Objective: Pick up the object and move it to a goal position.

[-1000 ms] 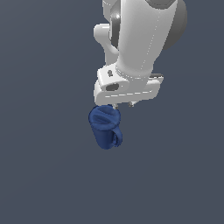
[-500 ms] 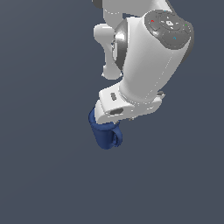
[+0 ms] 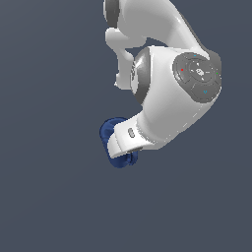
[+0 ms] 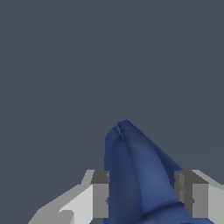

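Observation:
The object (image 4: 131,166) is a dark blue tapered mug. In the wrist view it fills the gap between my two fingers (image 4: 99,192), but the pads do not grip it yet. My gripper (image 4: 142,179) is open around it. In the exterior view the object (image 3: 109,129) shows only partly, beneath the white hand of my gripper (image 3: 123,147). Its handle (image 3: 129,160) pokes out at the hand's lower edge. The fingertips themselves are hidden in the exterior view.
A plain dark grey surface (image 3: 49,197) lies all around the object. The bulky white arm (image 3: 172,98) hangs over the scene on the exterior view's right and covers much of it.
The gripper came down from above the object and now sits around it. The arm swung over and hides more of the mug. The mug has stayed in about the same spot.

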You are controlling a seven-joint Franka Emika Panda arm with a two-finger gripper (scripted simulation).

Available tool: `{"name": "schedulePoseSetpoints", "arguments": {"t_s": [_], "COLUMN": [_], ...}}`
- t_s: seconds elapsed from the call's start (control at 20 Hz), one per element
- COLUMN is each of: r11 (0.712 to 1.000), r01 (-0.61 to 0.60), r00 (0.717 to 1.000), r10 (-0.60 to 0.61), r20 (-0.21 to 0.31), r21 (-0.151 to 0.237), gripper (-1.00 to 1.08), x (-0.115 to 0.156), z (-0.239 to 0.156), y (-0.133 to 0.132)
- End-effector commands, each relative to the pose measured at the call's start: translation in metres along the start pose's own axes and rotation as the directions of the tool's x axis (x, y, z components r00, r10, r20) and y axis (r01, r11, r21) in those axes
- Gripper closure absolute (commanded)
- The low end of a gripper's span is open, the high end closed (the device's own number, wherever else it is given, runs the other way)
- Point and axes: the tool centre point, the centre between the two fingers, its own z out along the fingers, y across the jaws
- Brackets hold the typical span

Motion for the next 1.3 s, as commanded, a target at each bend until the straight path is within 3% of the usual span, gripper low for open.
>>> {"name": "schedulePoseSetpoints", "arguments": {"t_s": [0.0, 1.25], "r11": [1.0, 0.999], "r01": [0.012, 0.036], "r00": [1.0, 0.999], "r10": [-0.012, -0.035], "r20": [0.01, 0.032], "r21": [-0.007, -0.019], "gripper": [-0.2, -0.2], "x": [0.006, 0.014], "z": [0.005, 0.04], "y": [0.001, 0.004]}}
